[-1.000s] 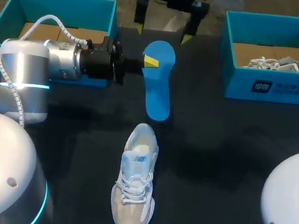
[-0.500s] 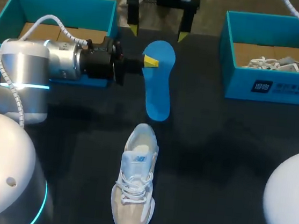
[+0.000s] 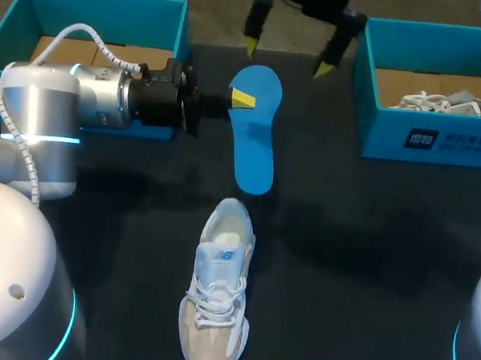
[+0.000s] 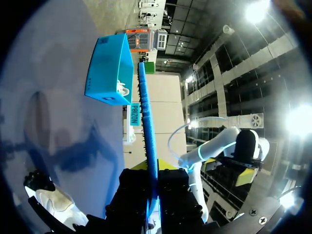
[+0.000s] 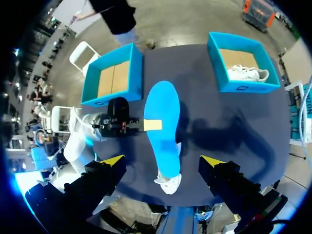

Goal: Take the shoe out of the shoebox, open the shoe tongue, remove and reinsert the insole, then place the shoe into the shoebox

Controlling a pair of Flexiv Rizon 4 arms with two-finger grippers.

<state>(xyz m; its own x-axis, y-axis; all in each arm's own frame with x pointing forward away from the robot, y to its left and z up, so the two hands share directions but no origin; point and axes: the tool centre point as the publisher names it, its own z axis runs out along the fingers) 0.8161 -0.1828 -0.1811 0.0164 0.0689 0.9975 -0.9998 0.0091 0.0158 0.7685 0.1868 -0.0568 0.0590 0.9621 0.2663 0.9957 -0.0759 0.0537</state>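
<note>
Insole (image 3: 255, 147) gripped by left pincer (image 3: 243, 100), upper centre | right pincer (image 3: 286, 58) held open at top centre | shoe (image 3: 217, 295) laid on bench (image 3: 372, 247), lower centre

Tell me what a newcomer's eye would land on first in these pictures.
The bright blue insole catches the eye first, gripped at one edge by the left gripper over the middle of the table. Just nearer the robot, the pale shoe sits alone on the dark surface. The right gripper hangs open beyond the insole's far end.
</note>
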